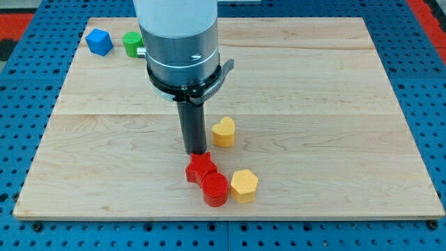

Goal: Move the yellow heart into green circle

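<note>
1 yellow heart [223,132] just right of my tip [196,152], green circle [132,43] far top-left, no pincer to judge

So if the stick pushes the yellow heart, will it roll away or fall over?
Probably neither. The yellow heart sits flat and low on the wooden board, so it should slide, not tip. Its lobed shape might make it turn a little if my tip hits it off-centre. It looks like hard, light plastic. My tip is just to the view's left of it.
</note>
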You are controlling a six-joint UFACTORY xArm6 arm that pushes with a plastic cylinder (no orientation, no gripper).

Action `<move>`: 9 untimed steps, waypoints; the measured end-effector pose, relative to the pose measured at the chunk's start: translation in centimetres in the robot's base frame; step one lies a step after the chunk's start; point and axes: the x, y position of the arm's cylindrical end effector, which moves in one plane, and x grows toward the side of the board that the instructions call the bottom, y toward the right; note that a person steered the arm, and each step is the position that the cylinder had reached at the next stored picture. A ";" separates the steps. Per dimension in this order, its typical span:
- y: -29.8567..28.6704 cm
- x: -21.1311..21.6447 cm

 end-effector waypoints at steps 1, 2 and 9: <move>4.8 1.6; 5.3 -3.5; -7.6 -10.6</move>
